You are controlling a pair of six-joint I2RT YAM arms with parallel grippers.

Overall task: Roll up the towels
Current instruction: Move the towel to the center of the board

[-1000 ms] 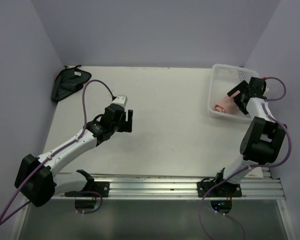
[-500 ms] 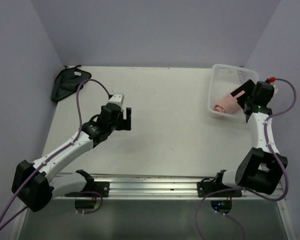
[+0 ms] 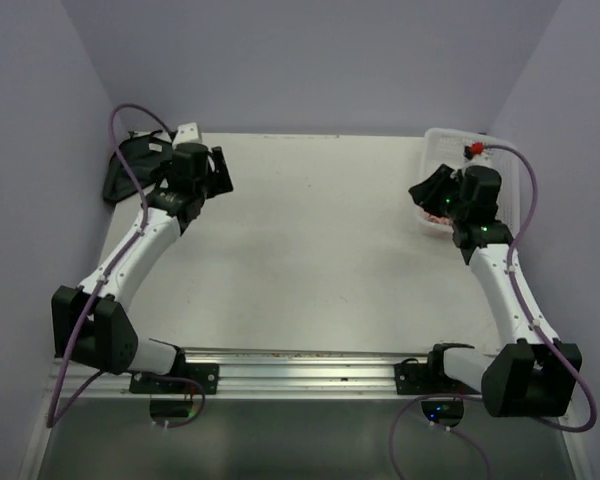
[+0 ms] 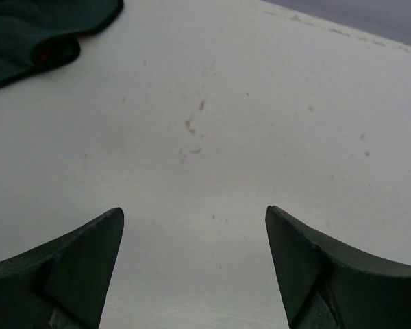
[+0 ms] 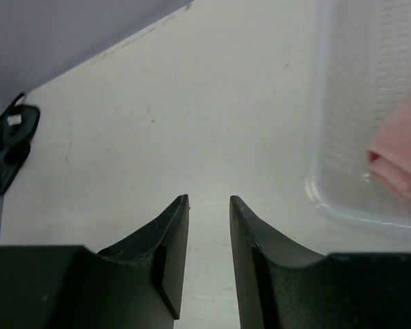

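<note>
On the white table [image 3: 320, 250], one towel has already been rolled, and I judge this to be the reaching step that precedes rolling the next. The left arm stretches toward the far left corner, while the right arm leans toward the far right corner.

There the white perforated basket [image 5: 342, 103] sits with the salmon-pink towel [image 5: 404, 147] lying inside it, rolled up against the near wall. The smaller dark cloth [image 3: 125, 170] lies crumpled on the table in the far left corner, a sliver of red showing in a fold in the left wrist view.

The left gripper [image 4: 194, 211] hovers over bare table just beside that cloth, its jaws spread wide and empty. The right gripper [image 5: 209, 199] hangs over the table beside the basket's left wall, its jaws only a narrow slit apart and holding nothing.

Next, the right gripper would likely move away from the basket over the open table, leaving the pink towel inside. The left would need to turn toward the dark cloth and come down on its edge.
</note>
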